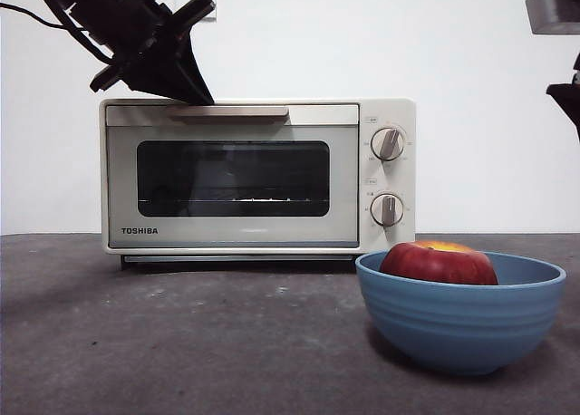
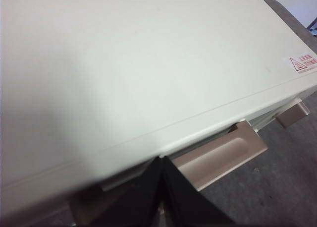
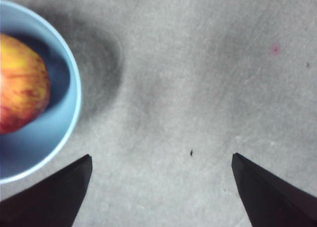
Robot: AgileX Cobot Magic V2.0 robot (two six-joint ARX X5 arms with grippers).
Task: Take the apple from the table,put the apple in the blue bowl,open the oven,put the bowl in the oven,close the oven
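Note:
The red apple [image 1: 439, 262] lies inside the blue bowl [image 1: 460, 315] at the front right of the table [image 1: 181, 342]. Behind stands the cream oven [image 1: 258, 175] with its door closed. My left gripper [image 1: 195, 93] is shut, its tips at the top front edge of the oven [image 2: 148, 78], just above the left end of the beige handle [image 2: 218, 157]. My right gripper [image 3: 161, 160] is open above bare table, beside the bowl [image 3: 44, 142] with the apple [image 3: 22, 83]. In the front view the right arm [image 1: 557, 34] shows only at the top right corner.
Two grey knobs [image 1: 388, 144] sit on the oven's right panel. A white wall runs behind. A red warning sticker [image 2: 303, 63] marks the oven's top.

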